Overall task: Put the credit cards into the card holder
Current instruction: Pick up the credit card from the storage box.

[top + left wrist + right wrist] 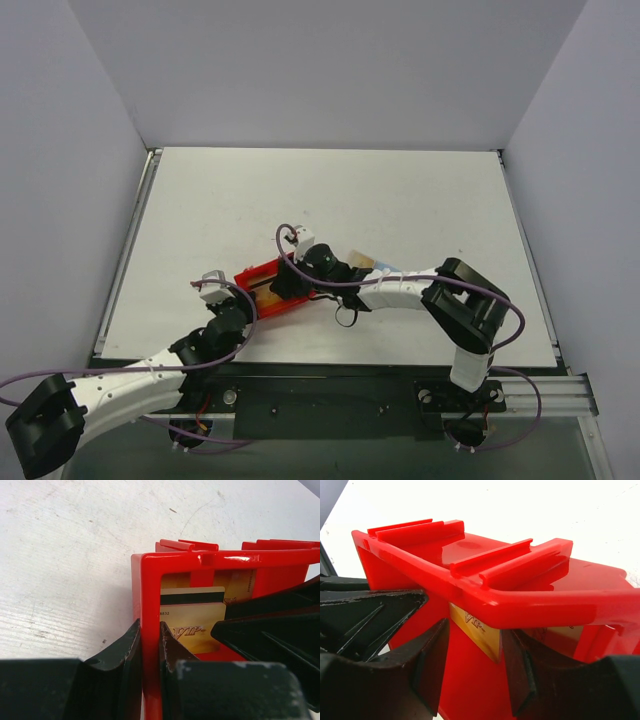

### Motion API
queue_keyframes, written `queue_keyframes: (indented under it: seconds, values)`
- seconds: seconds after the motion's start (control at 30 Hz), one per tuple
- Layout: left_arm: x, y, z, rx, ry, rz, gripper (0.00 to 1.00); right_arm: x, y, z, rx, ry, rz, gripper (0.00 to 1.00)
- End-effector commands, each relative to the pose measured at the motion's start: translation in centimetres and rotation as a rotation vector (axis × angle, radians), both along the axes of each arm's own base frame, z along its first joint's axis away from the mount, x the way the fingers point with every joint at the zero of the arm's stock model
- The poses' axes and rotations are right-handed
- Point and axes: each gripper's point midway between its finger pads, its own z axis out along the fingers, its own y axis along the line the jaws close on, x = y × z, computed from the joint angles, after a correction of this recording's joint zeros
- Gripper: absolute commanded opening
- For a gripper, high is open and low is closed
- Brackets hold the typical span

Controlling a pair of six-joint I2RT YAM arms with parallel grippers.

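Orange-yellow credit cards lie in a red plastic bin (262, 278). In the left wrist view a "VIP" card (197, 622) stands tilted in the bin, and a second card (243, 584) leans behind it. My left gripper (150, 630) is shut on the bin's left end wall. My right gripper (475, 667) reaches into the bin, open, with its jaws on either side of the tilted VIP card (479, 629) and not touching it. The beige card holder (363, 262) lies right of the bin, partly hidden by the right arm.
The right gripper's black fingers (270, 630) fill the bin's right part in the left wrist view. The left gripper's fingers (370, 617) show at the left of the right wrist view. The bin's rim has raised ribs (492, 557). The white table (400, 200) extends behind.
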Motion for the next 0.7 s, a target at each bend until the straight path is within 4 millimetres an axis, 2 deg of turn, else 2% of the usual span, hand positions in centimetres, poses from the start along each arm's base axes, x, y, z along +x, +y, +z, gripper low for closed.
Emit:
queue_keyframes:
  seconds: [0.0,0.3,0.67]
  values:
    - [0.2,-4.0,5.3,-0.286,-0.099,-0.096,0.0,-1.7,-0.3,-1.0,0.009,0.071,0.075,0.41]
    - [0.2,-4.1,5.2,-0.288,-0.097,-0.097,0.0,-2.2,-0.1,-0.9,0.046,0.091,0.101,0.34]
    - [0.1,-4.0,5.2,-0.295,-0.097,-0.097,0.0,-3.5,0.5,-0.8,0.094,0.113,0.185,0.33]
